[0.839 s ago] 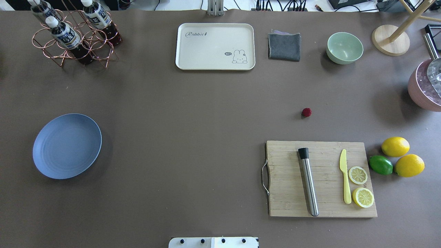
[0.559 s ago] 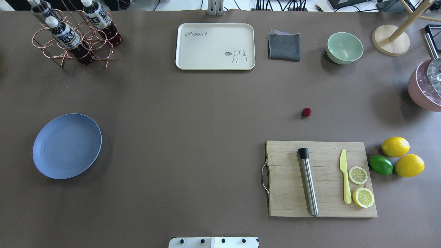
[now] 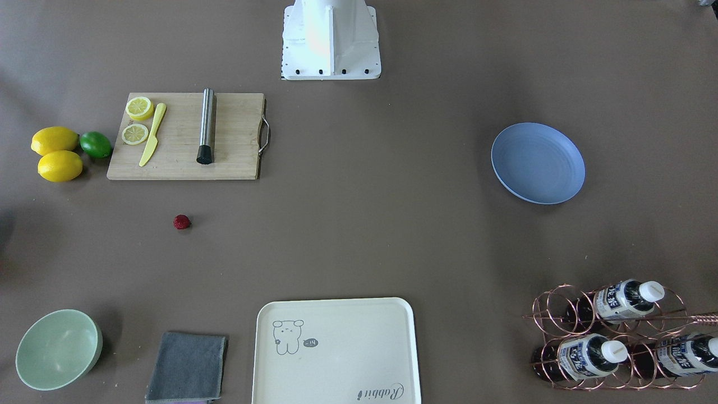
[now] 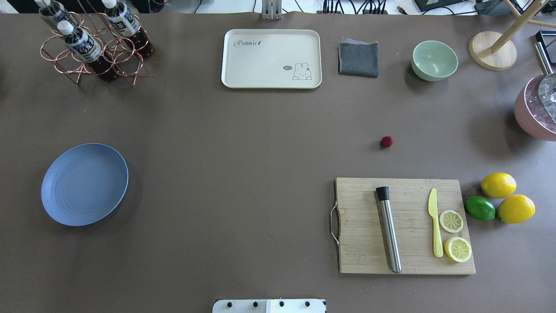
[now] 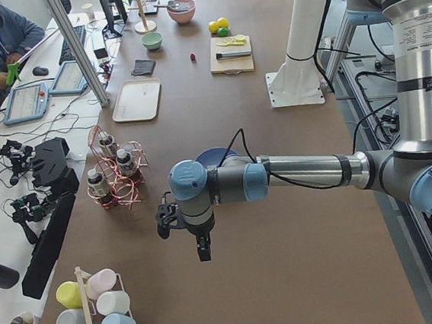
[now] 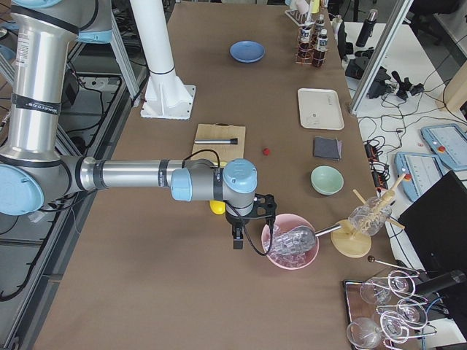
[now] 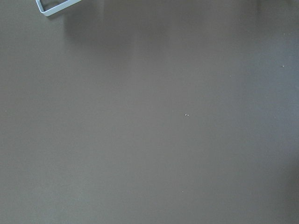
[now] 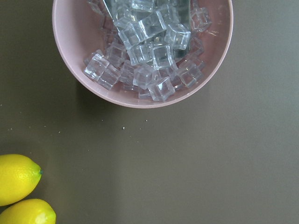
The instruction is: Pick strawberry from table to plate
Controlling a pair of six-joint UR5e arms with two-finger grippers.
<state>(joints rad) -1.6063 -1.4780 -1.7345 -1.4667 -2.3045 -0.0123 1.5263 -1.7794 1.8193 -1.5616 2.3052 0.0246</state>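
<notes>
Grey-brown tabletop (image 4: 243, 174) fills every camera I have. Only the left side camera shows my left gripper (image 5: 202, 251), pointing down over bare surface near the blue plate (image 4: 84, 184). I cannot tell whether its fingers are apart or together. My right gripper (image 6: 236, 240) shows on the right side camera at the other end, pointing down just beside a pink bowl (image 8: 217, 60) of ice cubes (image 8: 145, 51), and I cannot read its fingers either. Its wrist camera has that bowl at 12 o'clock and two lemons (image 8: 16, 179) at 7 o'clock.

Farther out, on the overhead camera, the strawberry (image 4: 386, 141) lies on the tabletop at 12 o'clock from the wooden cutting board (image 4: 360, 243) and near it. A green bowl (image 4: 434, 61) sits at 1 o'clock from the berry, and a grey cloth (image 4: 358, 58) at 11 o'clock. The plate lies at the 9 o'clock side of the tabletop, well apart from the strawberry.
</notes>
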